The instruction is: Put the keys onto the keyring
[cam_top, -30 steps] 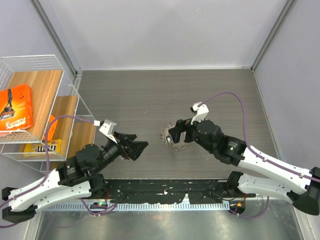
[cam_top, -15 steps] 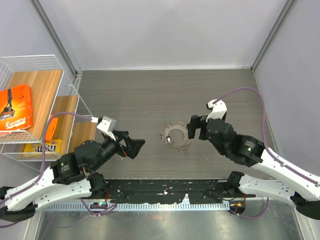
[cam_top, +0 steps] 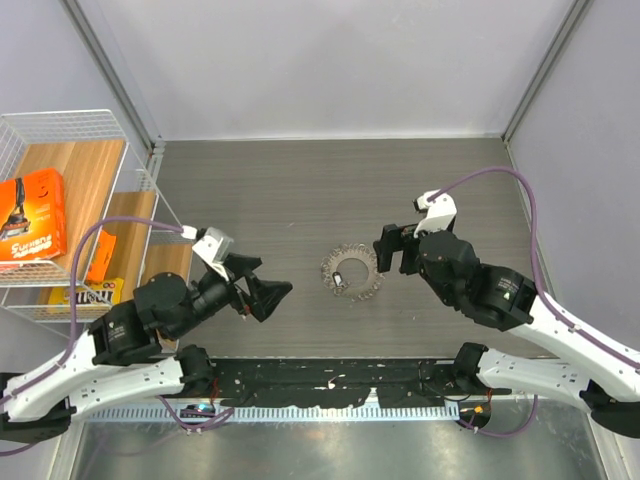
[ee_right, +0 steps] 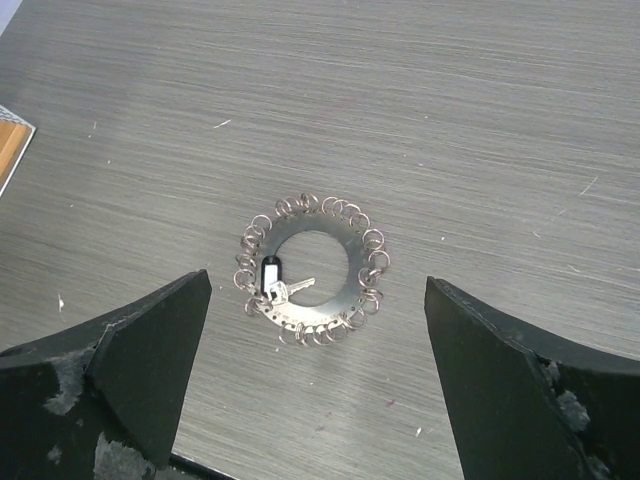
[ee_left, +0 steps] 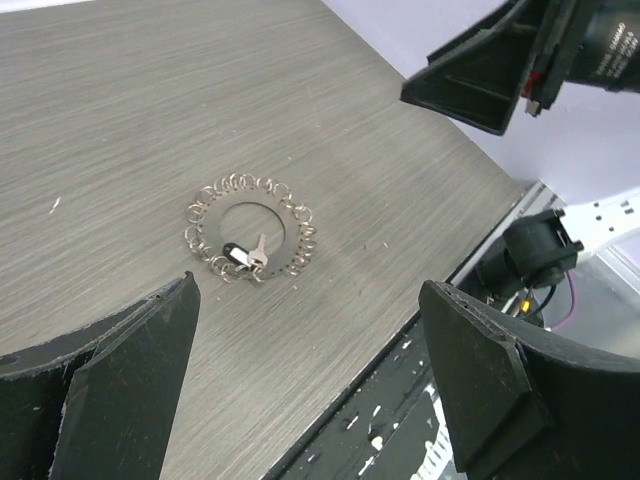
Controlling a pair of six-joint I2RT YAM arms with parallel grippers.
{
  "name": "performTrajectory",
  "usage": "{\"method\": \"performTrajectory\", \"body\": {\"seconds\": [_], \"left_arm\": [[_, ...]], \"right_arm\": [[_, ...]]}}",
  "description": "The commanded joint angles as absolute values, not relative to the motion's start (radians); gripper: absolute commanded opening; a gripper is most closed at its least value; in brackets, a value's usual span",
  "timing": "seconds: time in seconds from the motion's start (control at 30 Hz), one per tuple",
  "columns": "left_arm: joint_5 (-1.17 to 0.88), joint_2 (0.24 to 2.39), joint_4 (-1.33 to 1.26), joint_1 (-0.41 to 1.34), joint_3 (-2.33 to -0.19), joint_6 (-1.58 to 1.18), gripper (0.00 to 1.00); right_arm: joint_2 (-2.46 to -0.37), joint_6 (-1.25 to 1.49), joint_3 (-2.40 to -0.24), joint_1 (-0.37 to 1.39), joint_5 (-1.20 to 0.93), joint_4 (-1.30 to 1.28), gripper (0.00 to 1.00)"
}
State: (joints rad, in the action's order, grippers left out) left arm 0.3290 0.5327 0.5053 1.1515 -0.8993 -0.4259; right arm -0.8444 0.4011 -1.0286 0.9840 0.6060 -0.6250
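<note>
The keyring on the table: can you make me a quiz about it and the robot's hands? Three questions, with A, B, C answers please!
1. Where is the keyring?
A. In a bowl
B. Flat on the table
C. Hanging on a hook

2. What colour is the head of the small key lying at the ring's inner edge?
A. Red
B. Yellow
C. Black

3. How are the left gripper and the right gripper?
A. Both open, holding nothing
B. Both shut
C. One is squeezing the keyring

Answers:
1 B, since the ring lies flat on the grey wood-grain tabletop in all three views.
2 C, because the right wrist view shows a dark head on a silver blade.
3 A, as each wrist view shows its fingers spread wide, with the ring on the table untouched.
</note>
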Motion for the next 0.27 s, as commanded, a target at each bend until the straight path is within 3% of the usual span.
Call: {"method": "performTrajectory", "body": {"seconds": [0.0, 0.23], "left_arm": [[0.232, 0.549, 0.46, 1.149, -0.942, -0.39, 1.0], [0.198, 0.551, 0.43, 1.149, -0.931, -0.376, 1.0]], "right_arm": [[-0.841, 0.394, -1.083, 0.98, 0.597, -0.623, 0.95], [-0.819, 0.337, -1.106, 0.983, 0.552, -0.637, 0.95]]}}
